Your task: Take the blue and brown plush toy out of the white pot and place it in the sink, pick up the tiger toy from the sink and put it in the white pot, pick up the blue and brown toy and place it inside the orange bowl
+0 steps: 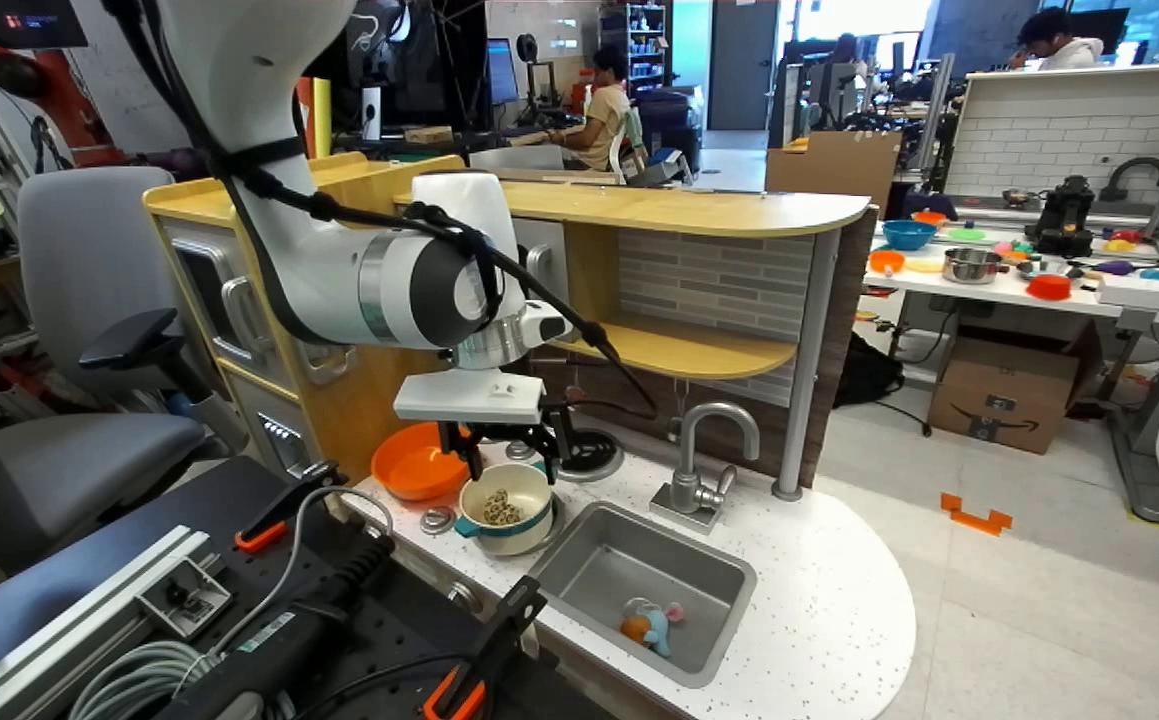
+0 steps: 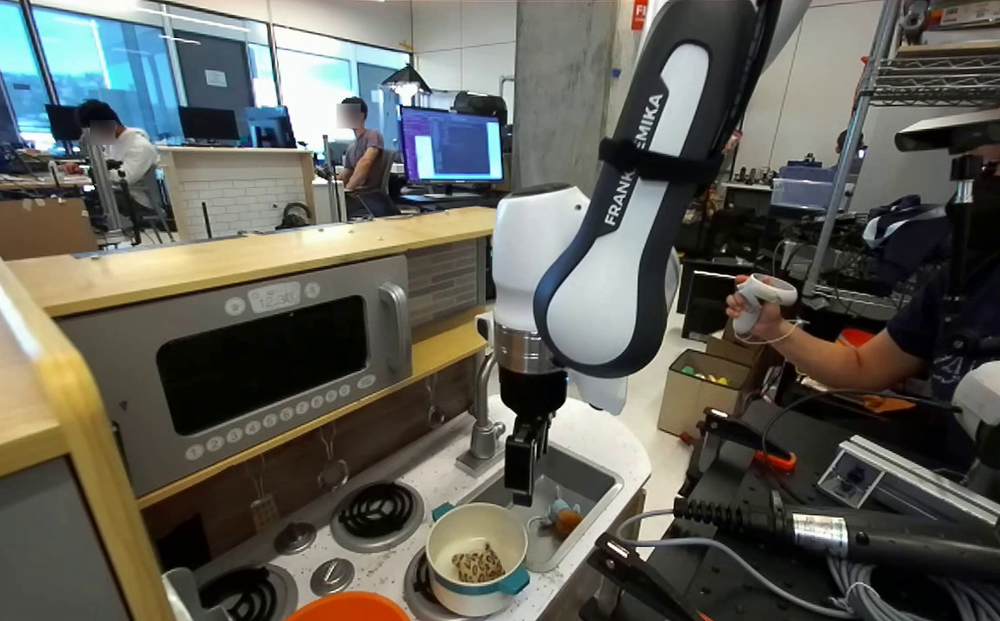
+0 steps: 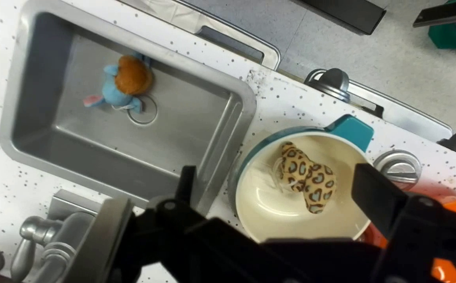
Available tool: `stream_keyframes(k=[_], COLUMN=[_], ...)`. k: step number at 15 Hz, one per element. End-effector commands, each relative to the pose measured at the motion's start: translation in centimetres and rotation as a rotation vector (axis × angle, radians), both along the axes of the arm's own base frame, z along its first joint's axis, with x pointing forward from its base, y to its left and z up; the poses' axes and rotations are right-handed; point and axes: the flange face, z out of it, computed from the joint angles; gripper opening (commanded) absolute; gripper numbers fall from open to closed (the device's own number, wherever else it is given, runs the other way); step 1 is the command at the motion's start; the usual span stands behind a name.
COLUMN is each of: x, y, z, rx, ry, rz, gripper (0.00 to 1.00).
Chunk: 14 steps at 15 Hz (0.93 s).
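Observation:
The tiger toy, yellowish-brown with dark spots, lies inside the white pot (image 1: 511, 541). The tiger toy shows in the wrist view (image 3: 304, 177) and in both exterior views (image 1: 501, 508) (image 2: 478, 566). The blue and brown plush toy (image 3: 127, 84) lies on the floor of the grey sink (image 3: 176, 129), also in both exterior views (image 1: 651, 628) (image 2: 564, 520). The orange bowl (image 1: 419, 466) stands beside the pot and is partly cut off in the wrist view (image 3: 450, 271). My gripper (image 1: 514, 472) is open and empty above the pot, its fingers (image 3: 276, 177) wide apart.
A grey tap (image 1: 709, 440) rises behind the sink. Black stove burners (image 2: 376, 513) and silver knobs (image 2: 332, 575) lie around the pot. A wooden shelf (image 1: 699, 345) overhangs the counter's back. A black table (image 1: 359, 610) with cables and clamps adjoins the counter.

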Motion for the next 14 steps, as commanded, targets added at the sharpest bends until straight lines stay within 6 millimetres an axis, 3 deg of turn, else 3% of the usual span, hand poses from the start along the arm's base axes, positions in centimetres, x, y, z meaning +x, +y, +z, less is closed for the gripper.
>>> stream_keyframes(k=[1, 9, 14], x=[-1.0, -0.9, 0.8], y=[-1.2, -5.6, -8.3], z=[1.2, 0.6, 0.1], rx=[0.008, 0.009, -0.001], ry=[0.034, 0.096, 0.073], rz=[-0.035, -0.148, -0.17], gripper=[1.0, 1.0, 1.0])
